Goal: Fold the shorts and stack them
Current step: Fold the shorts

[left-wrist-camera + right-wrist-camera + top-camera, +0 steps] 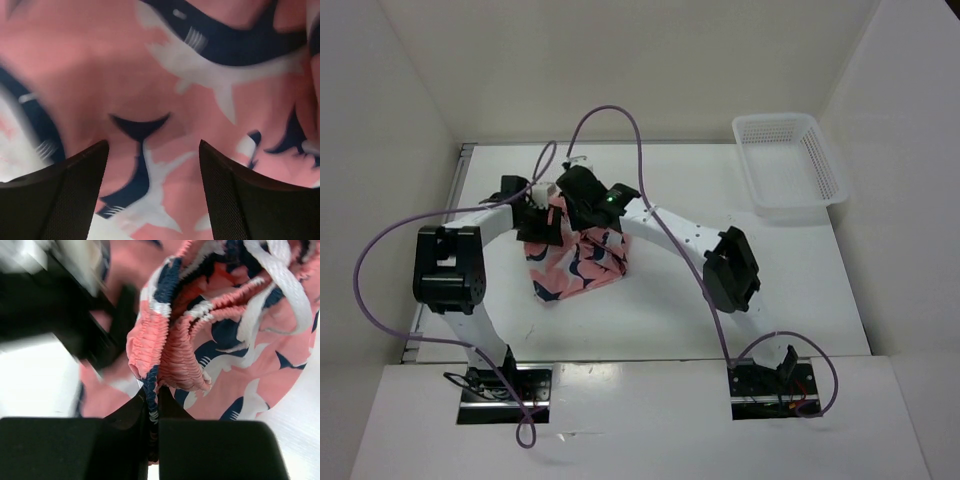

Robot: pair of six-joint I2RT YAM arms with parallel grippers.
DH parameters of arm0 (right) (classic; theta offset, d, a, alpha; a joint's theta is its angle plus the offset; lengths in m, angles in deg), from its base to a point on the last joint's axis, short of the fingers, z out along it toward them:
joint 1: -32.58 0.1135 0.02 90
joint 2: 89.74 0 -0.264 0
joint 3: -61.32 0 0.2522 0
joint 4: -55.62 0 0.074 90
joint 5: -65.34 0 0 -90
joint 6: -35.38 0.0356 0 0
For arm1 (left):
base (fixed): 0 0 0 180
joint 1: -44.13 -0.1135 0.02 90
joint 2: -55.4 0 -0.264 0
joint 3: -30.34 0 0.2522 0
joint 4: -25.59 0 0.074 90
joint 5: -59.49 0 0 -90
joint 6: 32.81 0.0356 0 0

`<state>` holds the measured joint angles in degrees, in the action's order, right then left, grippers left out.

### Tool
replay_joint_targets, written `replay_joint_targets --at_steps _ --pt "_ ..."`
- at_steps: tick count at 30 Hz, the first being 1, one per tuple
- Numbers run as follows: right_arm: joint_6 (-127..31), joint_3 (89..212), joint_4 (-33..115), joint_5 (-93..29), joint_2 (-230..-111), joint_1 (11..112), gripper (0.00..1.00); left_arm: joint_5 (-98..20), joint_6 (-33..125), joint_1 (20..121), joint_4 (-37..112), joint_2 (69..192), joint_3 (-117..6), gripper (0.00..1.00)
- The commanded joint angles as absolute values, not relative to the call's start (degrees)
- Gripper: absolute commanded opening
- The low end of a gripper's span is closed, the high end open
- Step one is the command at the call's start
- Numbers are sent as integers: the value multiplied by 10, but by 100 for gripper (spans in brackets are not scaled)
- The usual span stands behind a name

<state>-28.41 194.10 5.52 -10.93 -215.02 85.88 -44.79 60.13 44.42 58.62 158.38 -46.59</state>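
The white table [670,320] carries everything, and both arms reach in over its left-centre area. There the shorts [582,262] sit in a bunched, partly lifted heap of salmon-pink cloth printed with navy-and-white sharks, the lower part resting on the table and the upper edge drawn up under the two wrists. The white mesh basket [788,165] stands well apart at the far right corner. The right gripper [152,405] is clamped tight on the gathered elastic waistband [165,340], which is pinched as a narrow fold between its two black fingers; the rest of the shorts hangs around that fold. The left gripper [152,150] has its fingers spread wide, with shark-print cloth filling the view beyond the gap; nothing is pinched between them. A white drawstring [280,280] loops across the fabric near the waistband.
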Motion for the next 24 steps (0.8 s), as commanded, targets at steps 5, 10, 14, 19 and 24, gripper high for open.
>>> replay_joint_targets --at_steps 5,10,14,19,24 --pt "-264 1860 52 -69 -2086 854 0 -532 601 353 604 1567 -521 81" --pt "-227 1784 57 -50 -2018 822 0 -536 675 336 704 1567 -601 82" --pt "-208 1734 52 -30 -1976 816 0 -458 695 366 693 1591 -601 83" --pt "-189 1657 43 -7 -1894 770 0 -431 670 386 647 1641 -601 83" --pt "-195 1590 21 4 -1827 705 0 -419 677 434 633 1654 -637 83"
